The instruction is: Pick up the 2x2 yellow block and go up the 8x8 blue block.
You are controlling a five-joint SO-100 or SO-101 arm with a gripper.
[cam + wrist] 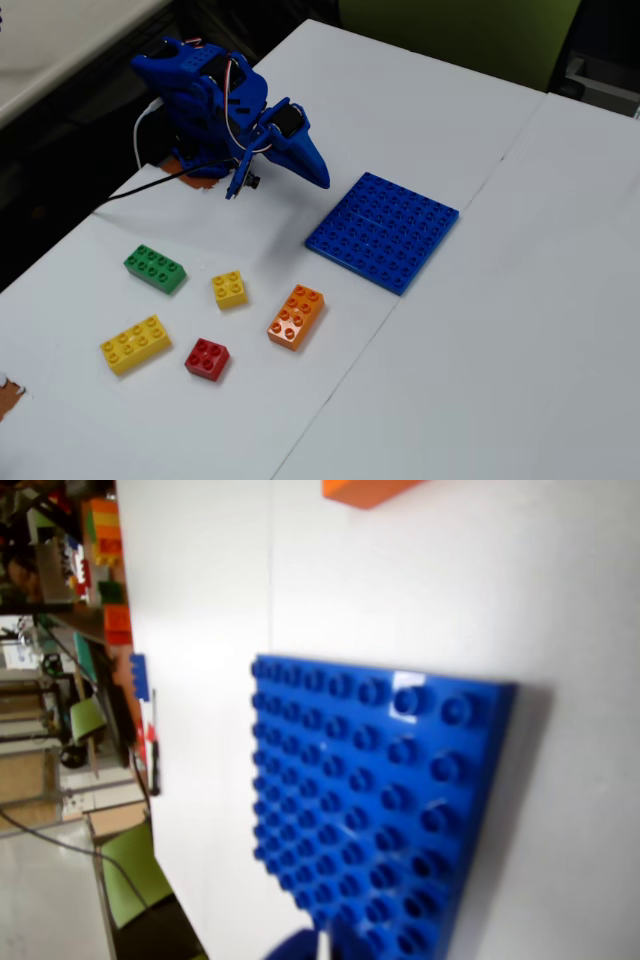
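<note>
Hand [318, 175] is raised beside the 8x8 blue block [383, 231], nothing gripped; fingers look closed. The 2x2 yellow block [230, 289] is left on the tabletop [500, 350].

Blue arm [215, 105] folded low over its base, gripper [318, 175] closed and empty, pointing right in the fixed view

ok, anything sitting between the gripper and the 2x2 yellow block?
No. In the fixed view, only bare white table lies between the gripper and the 2x2 yellow block. The wrist view doesn't show that stretch.
</note>
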